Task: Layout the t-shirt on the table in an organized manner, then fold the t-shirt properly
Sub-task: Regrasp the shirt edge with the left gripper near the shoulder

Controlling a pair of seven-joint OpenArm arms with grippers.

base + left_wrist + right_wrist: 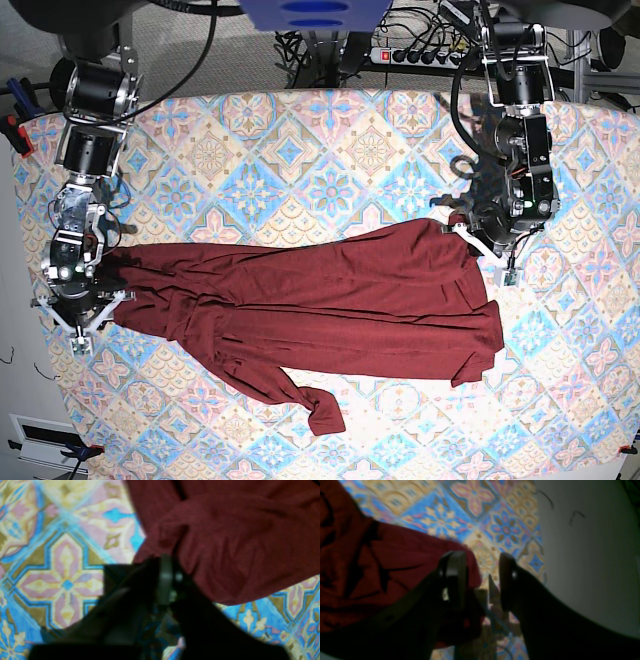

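1. Broadly, the table [330,130] is filling almost the whole base view, its blue, pink and cream diamond tiles running from edge to edge.
2. Across the middle of that view the t-shirt [330,300] is lying spread in a long maroon band, reaching from the left side to right of centre, rumpled with folds, with one sleeve trailing toward the lower centre of the frame.
3. At the upper right of the base view the left arm is reaching down so that the left gripper [166,562] is sitting at the garment's upper right corner; in the left wrist view its jaws are standing pressed together, clenched on a bunched edge of the t-shirt at the centre of the frame.
4. At the left of the base view the right gripper [482,580] is hanging over the garment's left end; in the right wrist view its fingers [453,577] are standing parted, with tile showing through the gap, and one finger is lying over the cloth edge while the other is standing over bare table, so nothing is being grasped.
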